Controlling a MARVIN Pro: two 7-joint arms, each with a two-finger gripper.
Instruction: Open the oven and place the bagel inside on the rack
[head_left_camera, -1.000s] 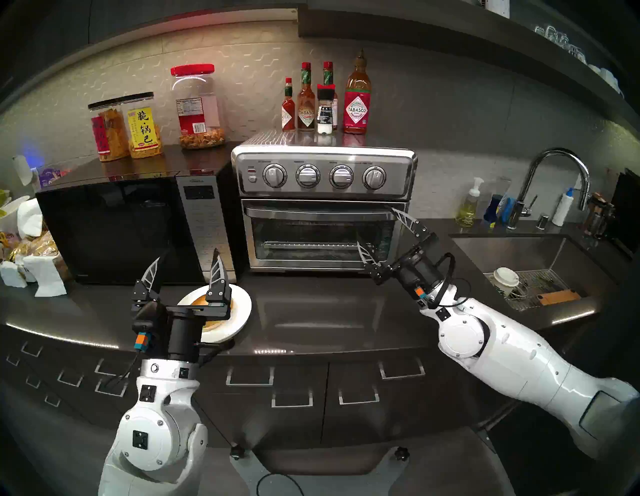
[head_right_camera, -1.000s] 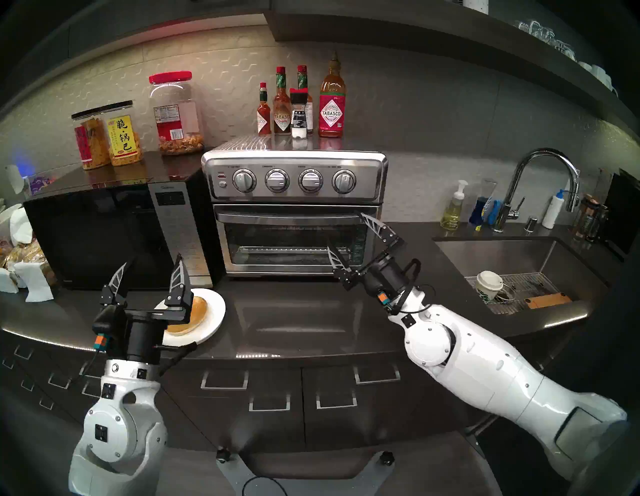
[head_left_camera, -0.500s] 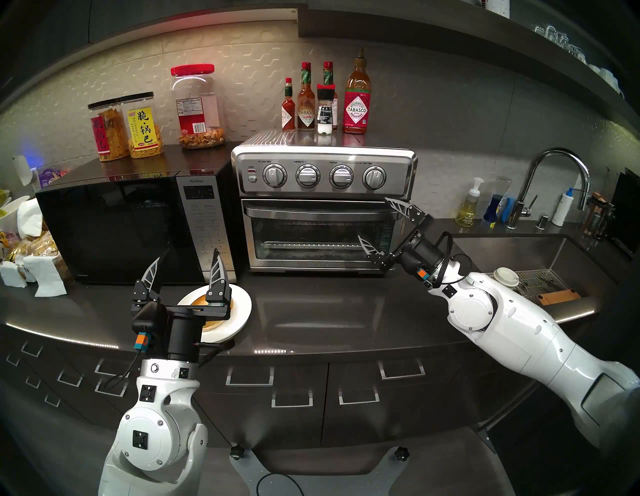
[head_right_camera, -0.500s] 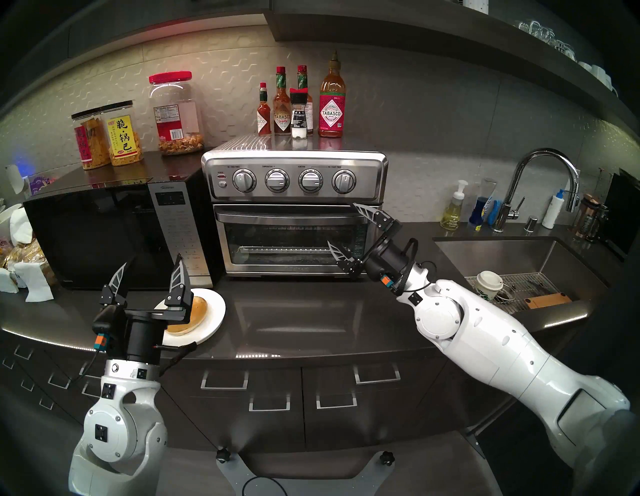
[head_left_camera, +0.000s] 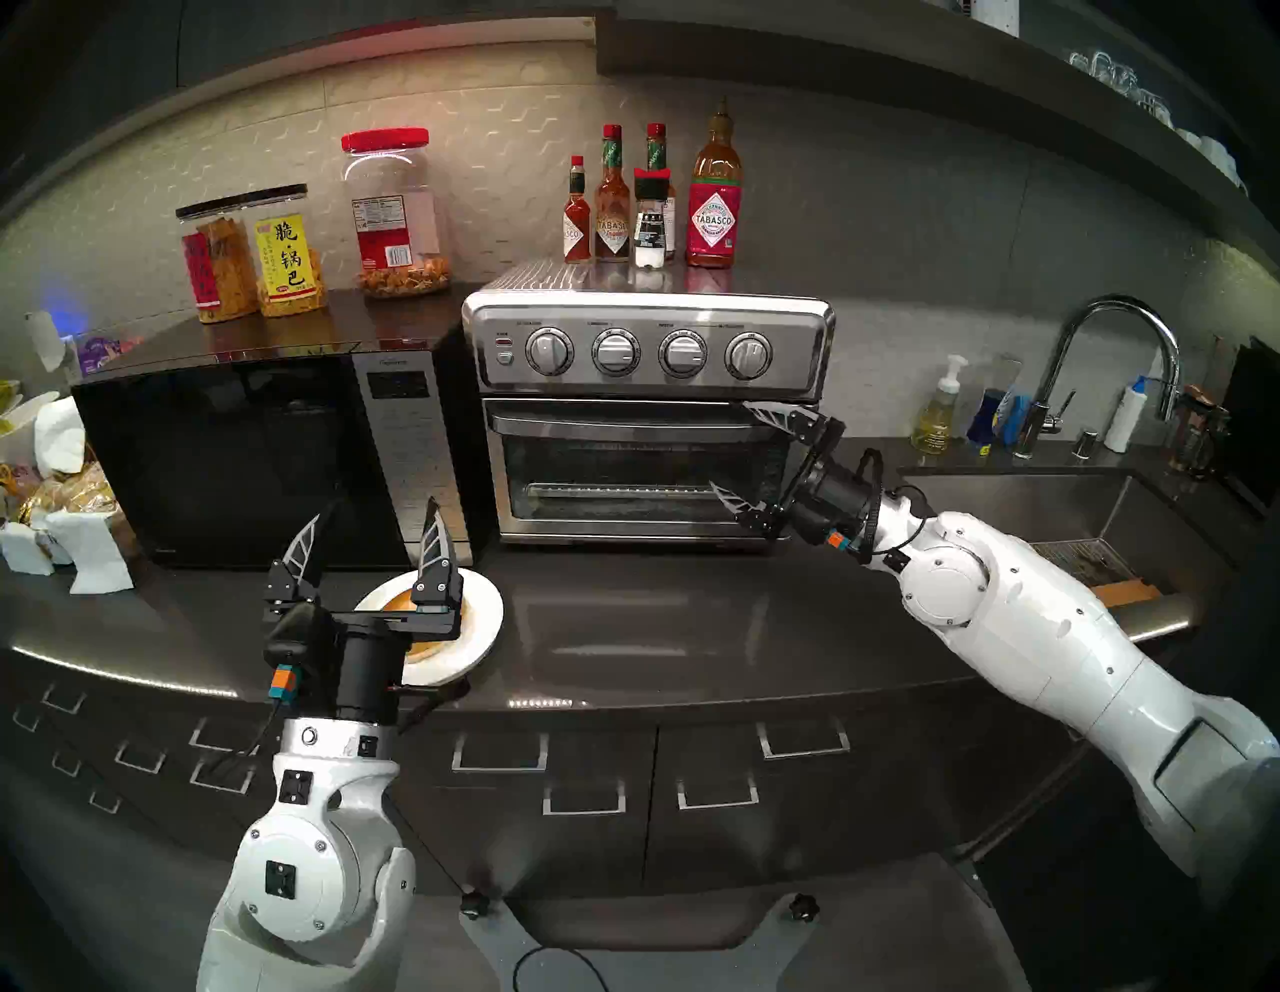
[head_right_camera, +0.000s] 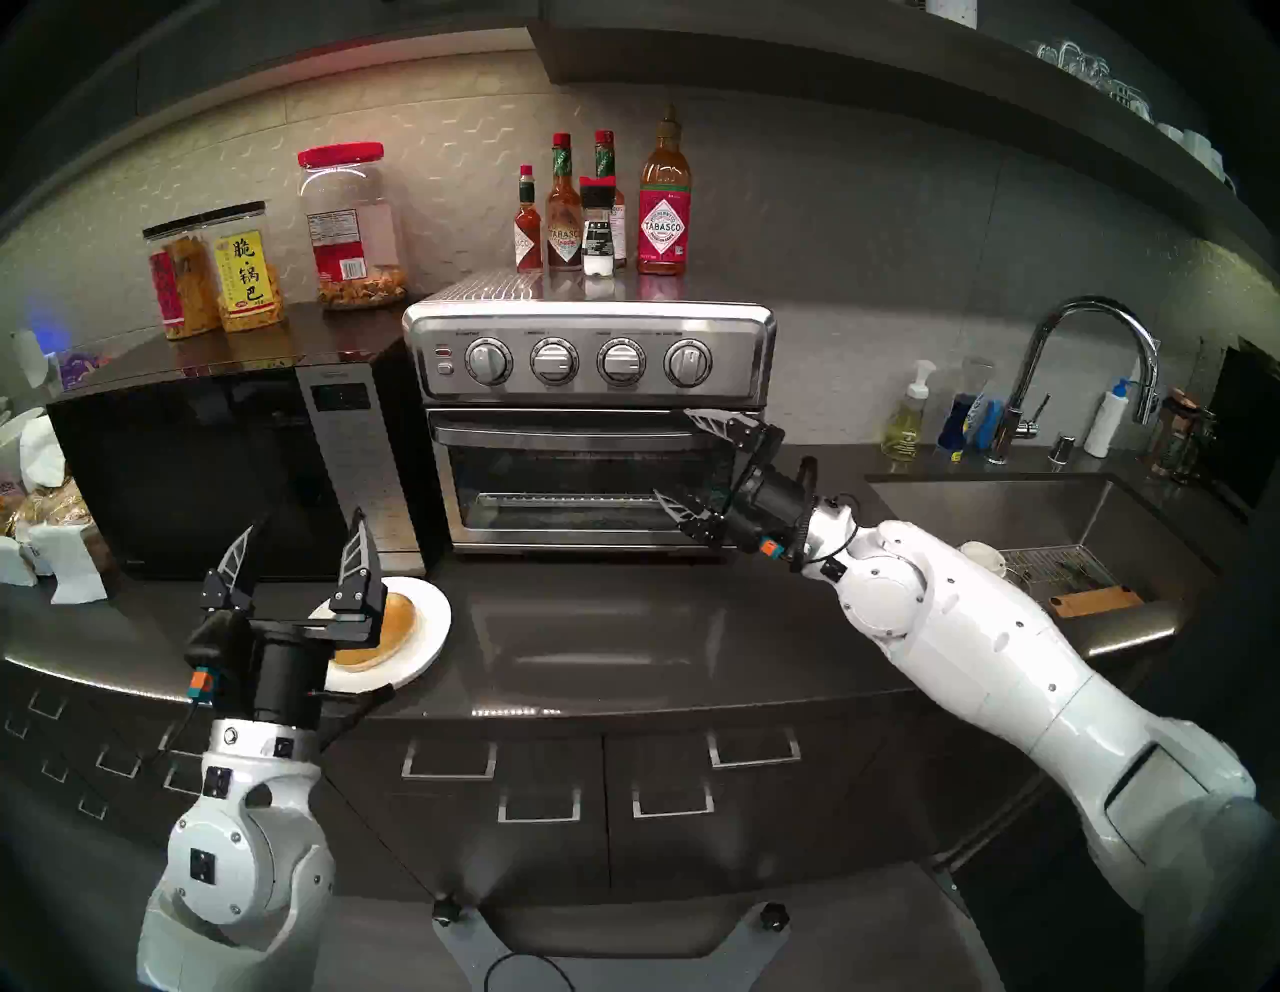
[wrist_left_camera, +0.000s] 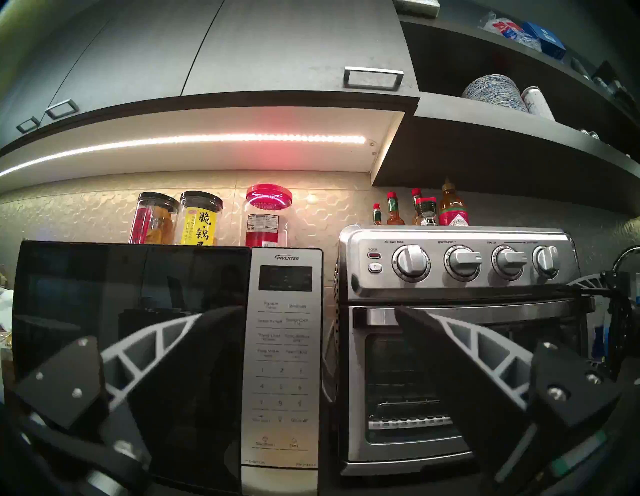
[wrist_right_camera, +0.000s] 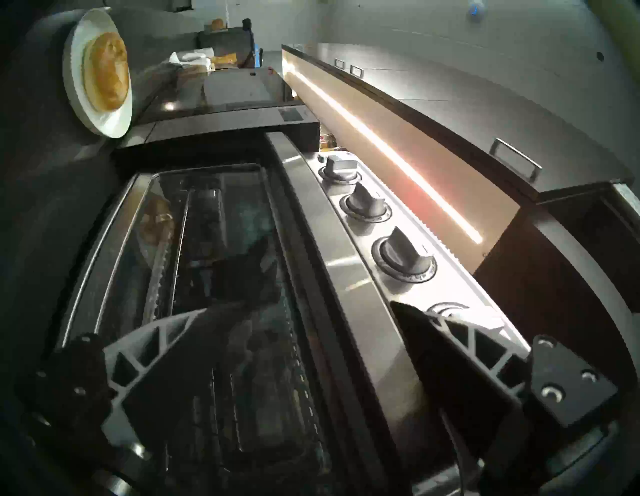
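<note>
A dark table (head_left_camera: 623, 623) ran beneath grey cabinets, with a sink (head_left_camera: 1080, 506) to the right. A stainless toaster oven (head_left_camera: 647, 415), door shut, stood beside a black microwave (head_left_camera: 235, 457). The bagel (head_right_camera: 388, 623) lay on a white plate (head_right_camera: 433, 623) near the table's front edge. The left end effector (head_left_camera: 377, 537) hovered beside the plate, fingers apart, holding nothing. The right end effector (head_left_camera: 734, 447), fingers wide apart and empty, had moved closer to the oven door's right end since a second earlier, its upper finger now at the handle bar (head_left_camera: 623, 415).
</note>
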